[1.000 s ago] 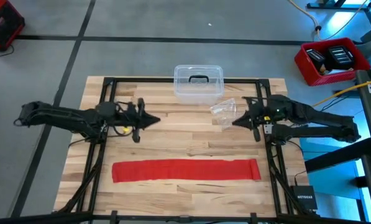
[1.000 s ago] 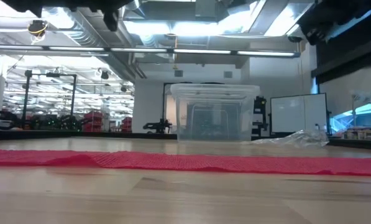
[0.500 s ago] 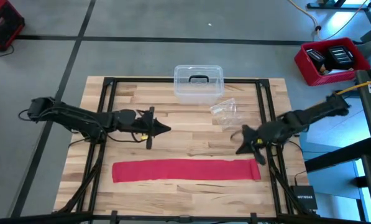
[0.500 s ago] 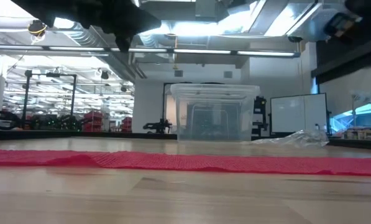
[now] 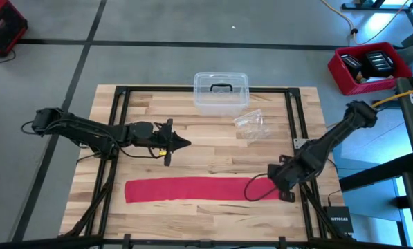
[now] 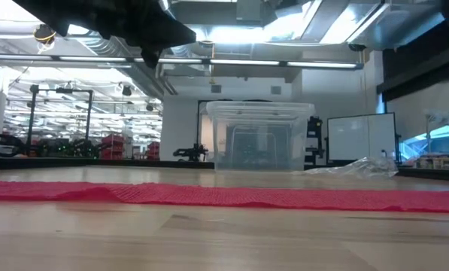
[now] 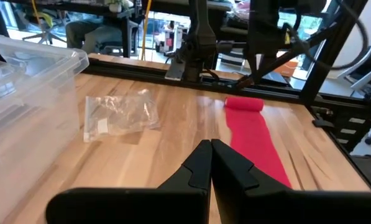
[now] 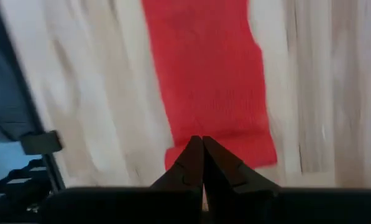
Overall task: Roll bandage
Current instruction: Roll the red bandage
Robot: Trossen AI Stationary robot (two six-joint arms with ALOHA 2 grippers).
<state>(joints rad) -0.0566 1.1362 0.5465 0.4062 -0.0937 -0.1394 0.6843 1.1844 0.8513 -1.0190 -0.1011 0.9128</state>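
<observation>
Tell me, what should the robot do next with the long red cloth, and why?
Probably open the right gripper and pinch the bandage's near end. The bandage lies mostly flat, with a small roll at its right end, and the shut fingers hang over that end, holding nothing. The left gripper waits mid-table.

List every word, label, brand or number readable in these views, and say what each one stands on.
"NETGEAR": white lettering on the small black box by the table's right front corner, high view; small, so the reading is tentative.
White label on the clear plastic wrapper, left wrist view: print too small to read.
Red bin on the floor, high view: no readable marking.
Bandage and clear plastic box: no text.
</observation>
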